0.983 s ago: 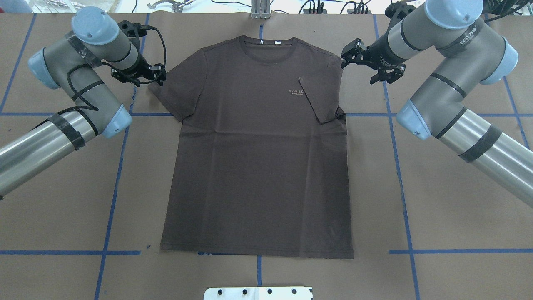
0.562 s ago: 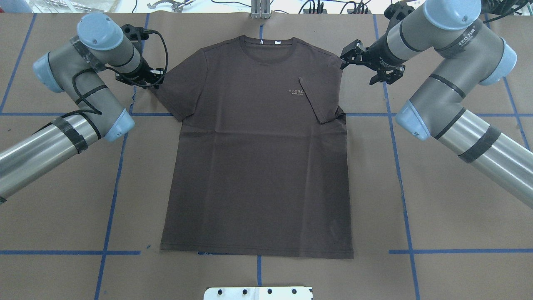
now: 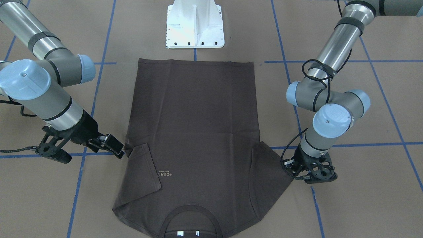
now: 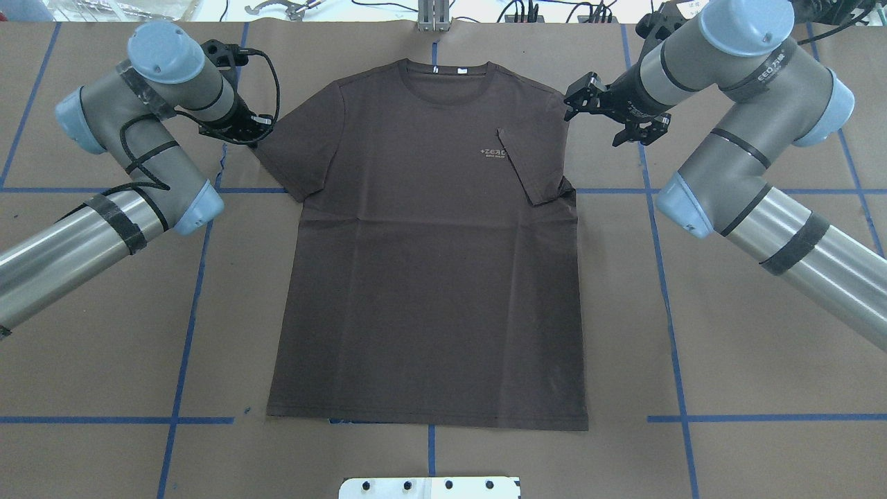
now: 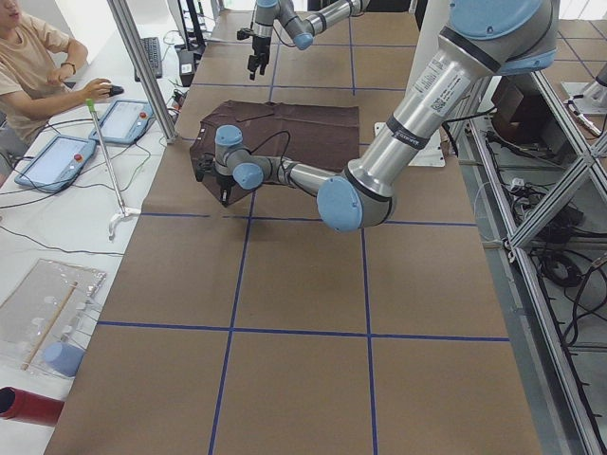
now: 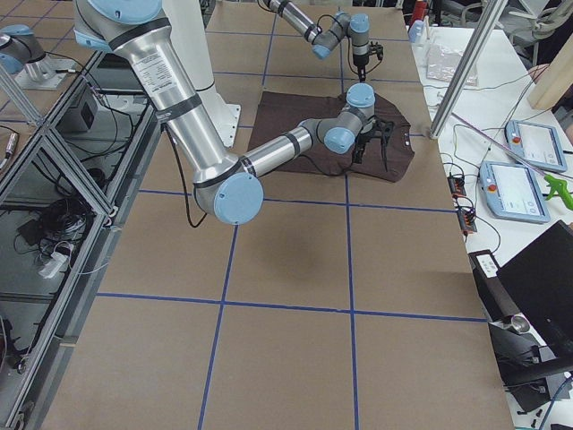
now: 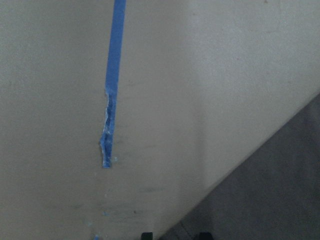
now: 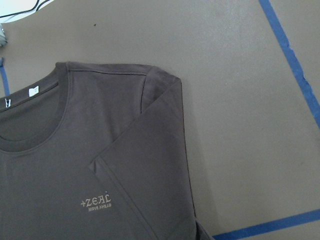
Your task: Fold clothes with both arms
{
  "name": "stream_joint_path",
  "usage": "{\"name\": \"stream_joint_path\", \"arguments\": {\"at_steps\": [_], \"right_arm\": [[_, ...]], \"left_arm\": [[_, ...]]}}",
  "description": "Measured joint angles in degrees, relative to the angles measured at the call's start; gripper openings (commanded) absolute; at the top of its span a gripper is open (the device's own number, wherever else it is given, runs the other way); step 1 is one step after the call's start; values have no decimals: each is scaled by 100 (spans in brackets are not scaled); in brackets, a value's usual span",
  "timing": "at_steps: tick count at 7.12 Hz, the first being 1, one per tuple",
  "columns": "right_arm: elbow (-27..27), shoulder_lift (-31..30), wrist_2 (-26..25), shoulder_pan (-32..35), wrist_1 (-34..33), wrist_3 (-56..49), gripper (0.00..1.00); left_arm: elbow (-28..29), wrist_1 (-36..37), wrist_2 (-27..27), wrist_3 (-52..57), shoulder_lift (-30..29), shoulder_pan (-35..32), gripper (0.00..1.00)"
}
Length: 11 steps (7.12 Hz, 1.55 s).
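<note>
Brown paper-covered table (image 4: 83, 346) gridded with blue tape (image 4: 762, 418), white side desk (image 5: 57, 237) with tablets (image 5: 121, 121), aluminium post (image 5: 142, 68)

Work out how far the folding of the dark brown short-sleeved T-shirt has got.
Done: on the dark brown T-shirt, the sleeve on the robot's right lies folded over the chest. In hand: the black left gripper sits at the tip of the other sleeve, grip unclear; the black right gripper hangs open beside the shoulder. Left: that flat sleeve and the body.
</note>
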Motion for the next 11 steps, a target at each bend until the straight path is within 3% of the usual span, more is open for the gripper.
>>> {"name": "stream_joint_path", "arguments": {"at_steps": [1, 2, 3, 11], "right_arm": [[-1, 7, 0, -7, 0, -4, 100], [-1, 14, 0, -11, 0, -3, 100], [-2, 20, 0, -11, 0, 3, 100], [21, 10, -17, 2, 0, 36, 100]], "left_arm": [[-25, -3, -144, 25, -63, -49, 0], [-46, -7, -317, 39, -90, -111, 34], [-51, -8, -388, 47, -49, -143, 54], [41, -9, -403, 0, 43, -63, 54]]}}
